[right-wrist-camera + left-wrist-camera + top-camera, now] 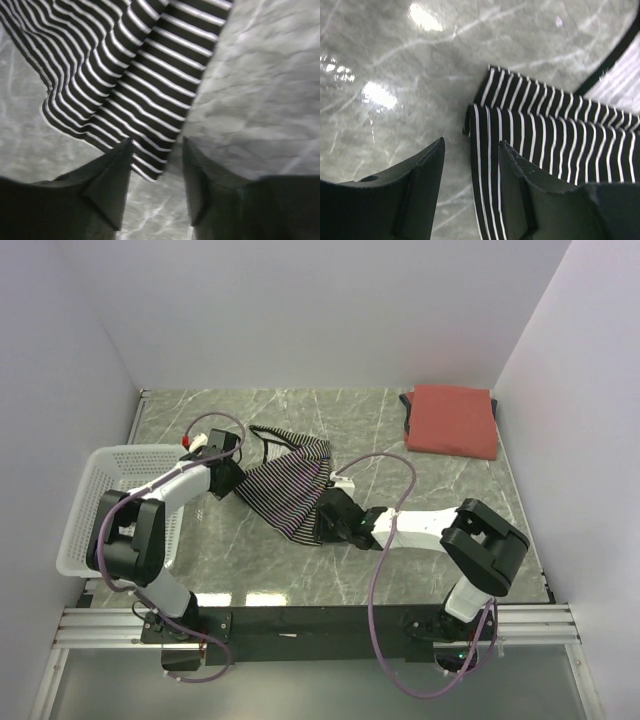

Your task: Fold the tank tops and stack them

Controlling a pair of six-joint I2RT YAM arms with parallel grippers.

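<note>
Striped top (pixel 285 485) lies rumpled mid-tabletop (pixel 260 565), stretched between the two arms. Left fingers (pixel 425 180) are at its left edge, parted, with a folded hem in the gap and bare marble showing beside it, so nothing is pinched. Right fingers (pixel 112 180) straddle the lower right corner, also apart, with cloth by one finger and a gap at the other. Red top (pixel 455 420) lies folded at the back right, well apart. Basket (pixel 95 475) sits far left.
</note>
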